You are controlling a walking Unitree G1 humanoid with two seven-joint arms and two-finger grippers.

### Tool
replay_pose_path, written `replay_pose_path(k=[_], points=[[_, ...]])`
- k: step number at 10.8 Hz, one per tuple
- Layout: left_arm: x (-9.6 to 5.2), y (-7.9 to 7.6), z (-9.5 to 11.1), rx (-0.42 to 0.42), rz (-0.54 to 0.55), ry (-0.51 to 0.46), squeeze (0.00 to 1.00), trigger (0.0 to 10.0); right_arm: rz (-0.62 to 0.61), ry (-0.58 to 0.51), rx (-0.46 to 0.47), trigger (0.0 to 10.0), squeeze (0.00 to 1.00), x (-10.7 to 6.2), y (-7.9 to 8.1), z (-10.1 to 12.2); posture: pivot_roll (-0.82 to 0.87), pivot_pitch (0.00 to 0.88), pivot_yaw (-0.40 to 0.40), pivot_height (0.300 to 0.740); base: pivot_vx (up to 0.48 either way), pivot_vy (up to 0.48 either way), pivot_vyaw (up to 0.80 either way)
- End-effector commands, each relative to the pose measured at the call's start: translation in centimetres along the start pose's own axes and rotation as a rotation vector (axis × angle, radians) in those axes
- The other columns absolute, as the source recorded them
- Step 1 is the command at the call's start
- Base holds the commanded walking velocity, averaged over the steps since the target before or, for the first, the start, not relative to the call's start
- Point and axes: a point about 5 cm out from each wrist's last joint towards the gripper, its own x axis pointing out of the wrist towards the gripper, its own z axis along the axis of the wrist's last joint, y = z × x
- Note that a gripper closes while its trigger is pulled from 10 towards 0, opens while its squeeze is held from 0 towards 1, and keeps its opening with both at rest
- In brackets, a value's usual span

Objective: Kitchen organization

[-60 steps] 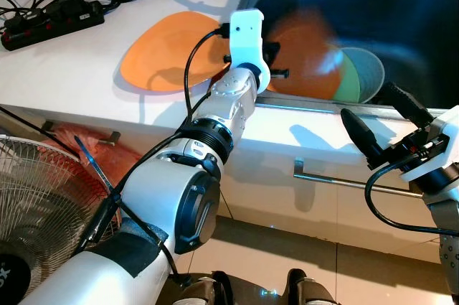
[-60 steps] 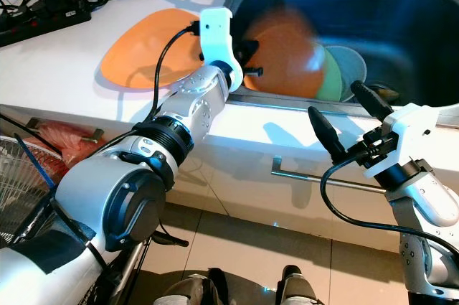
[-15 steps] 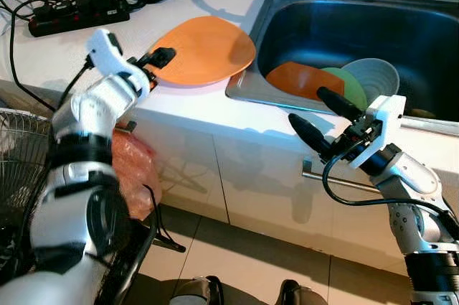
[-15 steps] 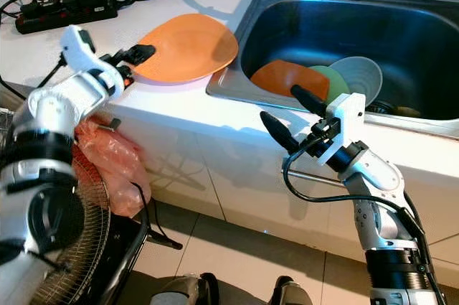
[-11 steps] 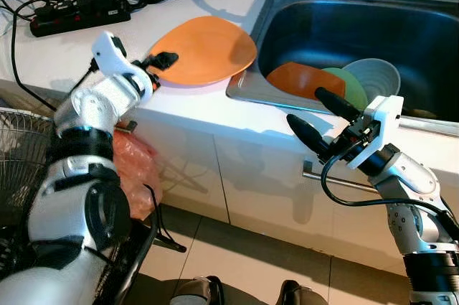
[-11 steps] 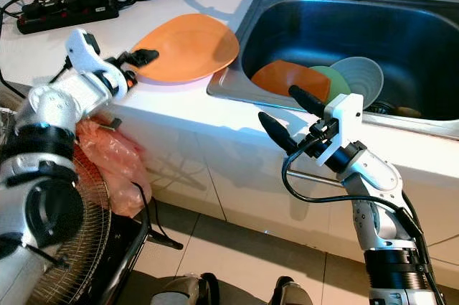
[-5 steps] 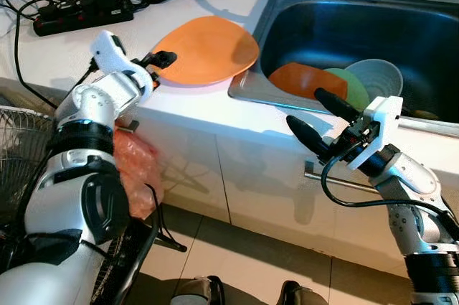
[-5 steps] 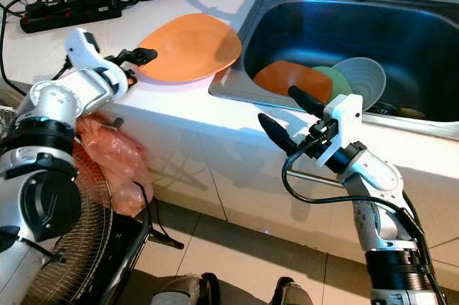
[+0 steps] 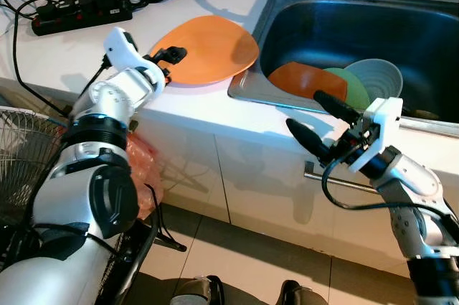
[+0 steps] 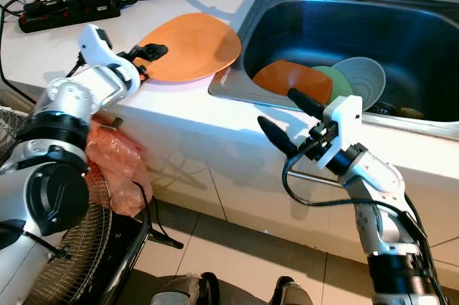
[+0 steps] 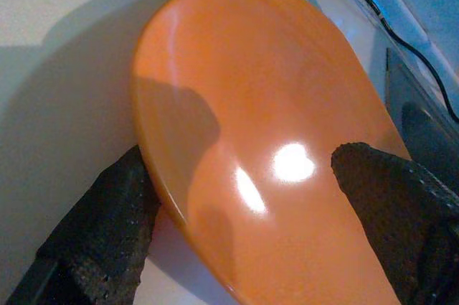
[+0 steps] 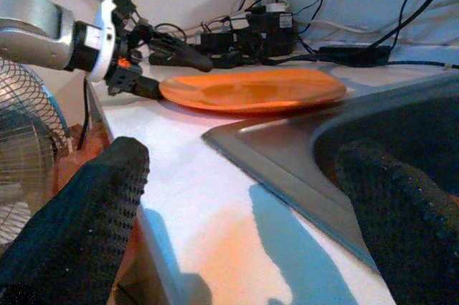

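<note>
Between the parted fingers of the left gripper, newly advanced: rim of orange plate on counter beside sink, not yet clamped; right gripper spread, empty, before sink edge.

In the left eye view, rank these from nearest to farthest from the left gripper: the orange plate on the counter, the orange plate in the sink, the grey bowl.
1. The counter plate: the left gripper is right at its near edge.
2. The sink plate: at the left of the sink, leaning.
3. The grey bowl: farther right in the sink, past the green dish.
</note>
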Motion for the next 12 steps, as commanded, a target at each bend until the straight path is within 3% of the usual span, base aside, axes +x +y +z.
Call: replay_pose_path(k=[1, 3, 4, 5, 12], points=[[0.2, -0.2, -0.7, 0.010, 0.004, 0.032, 0.00, 10.0, 0.007, 0.033, 0.018, 10.0, 0.00, -0.3, 0.3, -0.6, -0.03, 0.187, 0.105, 0.740, 0.000, 0.000, 0.00], [0.7, -0.7, -2.1, 0.020, 0.001, 0.056, 0.00, 10.0, 0.006, 0.040, 0.023, 10.0, 0.00, -0.4, 0.4, -0.6, -0.04, 0.198, 0.100, 0.740, 0.000, 0.000, 0.00], [0.8, -0.7, -2.5, 0.016, 0.003, 0.057, 0.00, 1.8, 0.006, 0.042, 0.023, 10.0, 0.00, -0.4, 0.4, -0.6, -0.05, 0.200, 0.099, 0.740, 0.000, 0.000, 0.00], [0.8, -0.8, -2.7, 0.013, 0.002, 0.059, 0.00, 0.0, 0.006, 0.043, 0.024, 10.0, 0.00, -0.4, 0.4, -0.5, -0.05, 0.202, 0.095, 0.740, 0.000, 0.000, 0.00], [0.9, -0.5, -2.6, 0.016, 0.005, 0.037, 0.00, 0.0, 0.011, 0.051, 0.029, 10.0, 0.00, -0.2, 0.4, -0.7, -0.04, 0.187, 0.091, 0.740, 0.000, 0.000, 0.00]])
